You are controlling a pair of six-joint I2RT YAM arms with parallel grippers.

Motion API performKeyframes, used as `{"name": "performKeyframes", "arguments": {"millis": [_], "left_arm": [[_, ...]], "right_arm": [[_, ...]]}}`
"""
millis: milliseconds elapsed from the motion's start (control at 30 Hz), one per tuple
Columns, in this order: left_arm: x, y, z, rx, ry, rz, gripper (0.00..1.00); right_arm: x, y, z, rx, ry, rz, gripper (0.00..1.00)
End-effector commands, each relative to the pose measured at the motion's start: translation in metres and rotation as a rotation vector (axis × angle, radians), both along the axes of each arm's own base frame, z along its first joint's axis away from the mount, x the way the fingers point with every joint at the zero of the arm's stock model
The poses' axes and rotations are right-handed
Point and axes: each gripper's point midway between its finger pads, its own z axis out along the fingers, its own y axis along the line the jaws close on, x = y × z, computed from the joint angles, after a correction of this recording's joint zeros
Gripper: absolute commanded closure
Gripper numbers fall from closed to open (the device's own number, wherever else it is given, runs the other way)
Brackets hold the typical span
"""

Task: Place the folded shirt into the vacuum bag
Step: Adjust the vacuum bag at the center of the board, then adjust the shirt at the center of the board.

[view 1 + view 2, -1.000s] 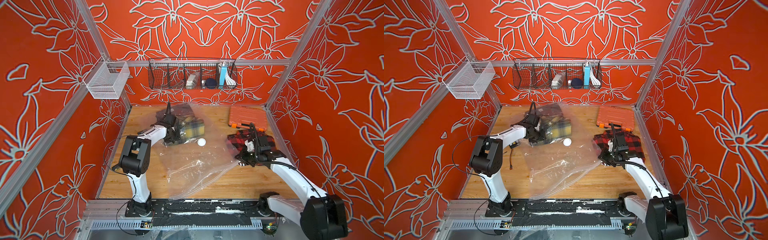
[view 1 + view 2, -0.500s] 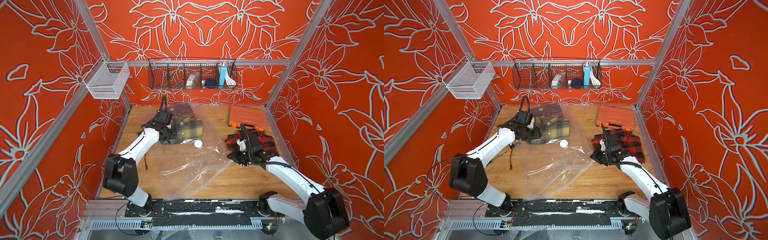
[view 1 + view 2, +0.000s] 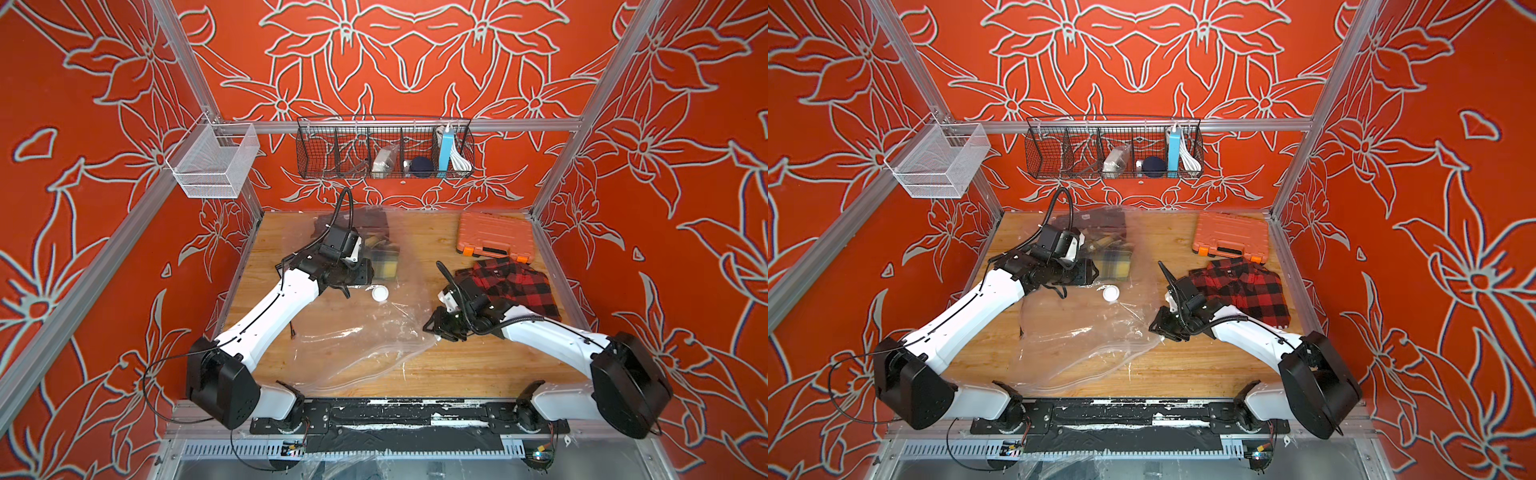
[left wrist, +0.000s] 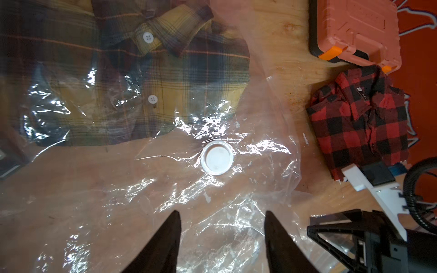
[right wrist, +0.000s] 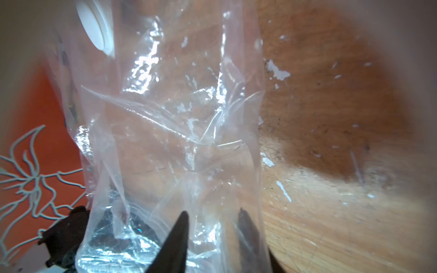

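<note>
So the big clear crinkly plastic vacuum bag [image 3: 353, 340] is lying spread across the middle of the wooden tabletop [image 3: 457, 370], with its round white valve disc [image 4: 217, 160] facing up. A folded yellow-green plaid shirt [image 4: 118, 82] is sitting inside it at the far end. The folded red-and-black checked shirt [image 3: 511, 286] is lying outside the bag, on the table's right side, just beside the orange plastic tool case [image 3: 494, 237]. The left gripper [image 4: 221, 212] is hovering over the bag near the valve, jaws apart, nothing between them. The right gripper [image 5: 212, 211] is sitting at the bag's right edge, jaws apart too, with loose film draping over one finger [image 5: 246, 227].
</note>
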Motion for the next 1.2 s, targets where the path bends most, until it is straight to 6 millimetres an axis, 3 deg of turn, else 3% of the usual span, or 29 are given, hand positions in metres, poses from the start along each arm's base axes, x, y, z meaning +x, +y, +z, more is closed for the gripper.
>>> {"name": "performKeyframes", "arguments": {"millis": [0,133,267,400,600,767,900,1000,1167], "left_arm": [[-0.012,-0.002,0.022,-0.021,-0.029,-0.031,0.43],[-0.024,-0.011,0.022,-0.033,-0.012,-0.058,0.42],[-0.033,-0.037,0.021,-0.059,-0.007,-0.11,0.42],[-0.039,-0.069,0.014,-0.11,0.004,-0.171,0.42],[-0.046,-0.114,-0.009,-0.171,0.058,-0.268,0.42],[-0.062,-0.16,-0.03,-0.245,0.099,-0.349,0.43],[-0.077,-0.182,-0.06,-0.261,0.135,-0.392,0.43],[-0.086,-0.189,-0.088,-0.256,0.168,-0.415,0.43],[-0.104,-0.191,-0.133,-0.223,0.242,-0.456,0.44]], "right_arm": [[0.011,-0.023,0.02,-0.107,-0.059,0.028,0.39],[0.023,-0.082,0.03,-0.298,-0.094,0.004,0.29],[0.047,-0.143,0.045,-0.579,-0.157,-0.051,0.25],[0.072,-0.179,0.047,-0.856,-0.18,-0.05,0.19],[0.099,-0.181,0.019,-0.977,-0.117,0.018,0.14],[0.109,-0.171,-0.015,-0.931,-0.038,0.05,0.13],[0.106,-0.167,-0.042,-0.829,0.033,0.026,0.17],[0.104,-0.159,-0.055,-0.693,0.073,-0.015,0.28],[0.11,-0.15,-0.048,-0.542,0.046,-0.066,0.64]]}}
